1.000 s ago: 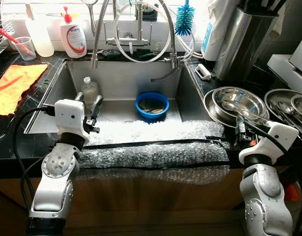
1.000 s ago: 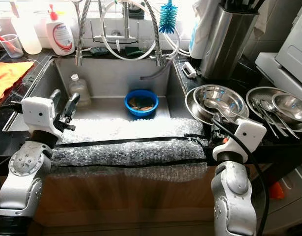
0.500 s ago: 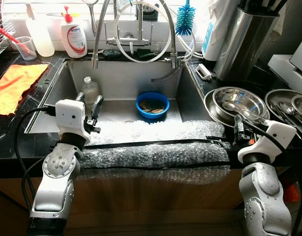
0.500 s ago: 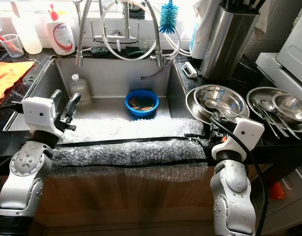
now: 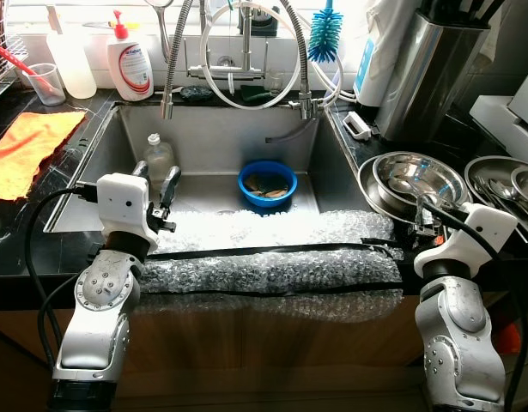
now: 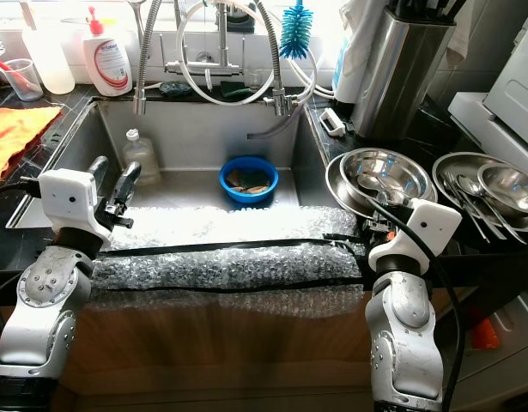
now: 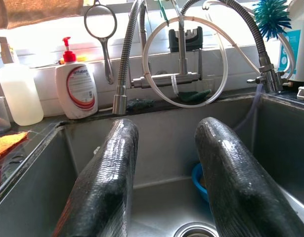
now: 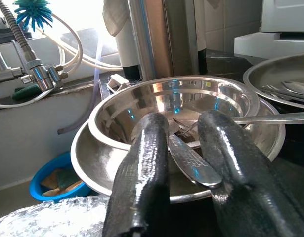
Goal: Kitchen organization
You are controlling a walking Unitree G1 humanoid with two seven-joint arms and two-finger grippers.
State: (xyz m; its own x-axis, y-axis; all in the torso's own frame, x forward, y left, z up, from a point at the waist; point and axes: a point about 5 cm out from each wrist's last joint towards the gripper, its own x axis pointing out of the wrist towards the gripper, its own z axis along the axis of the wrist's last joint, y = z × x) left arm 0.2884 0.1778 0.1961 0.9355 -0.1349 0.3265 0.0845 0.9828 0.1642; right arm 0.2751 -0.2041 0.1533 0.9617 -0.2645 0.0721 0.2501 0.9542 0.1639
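- Steel bowl [image 5: 415,178]: stands on the dark counter just right of the sink [image 5: 109,176], nested in a wider steel dish [image 8: 82,153]. A spoon [image 8: 191,160] lies in it, handle pointing out over the rim.
- Right gripper [image 8: 184,165]: at the near rim of the bowl, its two black fingers [image 8: 142,173] apart, one on each side of the spoon handle; whether they grip it cannot be told.
- Left gripper [image 5: 158,182]: held over the left side of the sink, fingers [image 7: 109,168] spread apart, holding nothing.
- Sink contents: a blue bowl [image 5: 266,184] with scraps near the drain, a small clear bottle [image 5: 157,154] at the left wall.
- Front edge of the sink: covered by bubble wrap [image 5: 272,266] held with black tape.
- Back ledge: soap dispenser [image 5: 130,62] with red pump, a white bottle [image 5: 71,62], a blue bottle brush [image 5: 323,36], and a spring-neck tap [image 5: 173,51].
- Left counter: an orange cloth [image 5: 23,150].
- Right counter: a tall steel knife block [image 5: 422,73] and a further steel dish with cutlery [image 6: 478,184].
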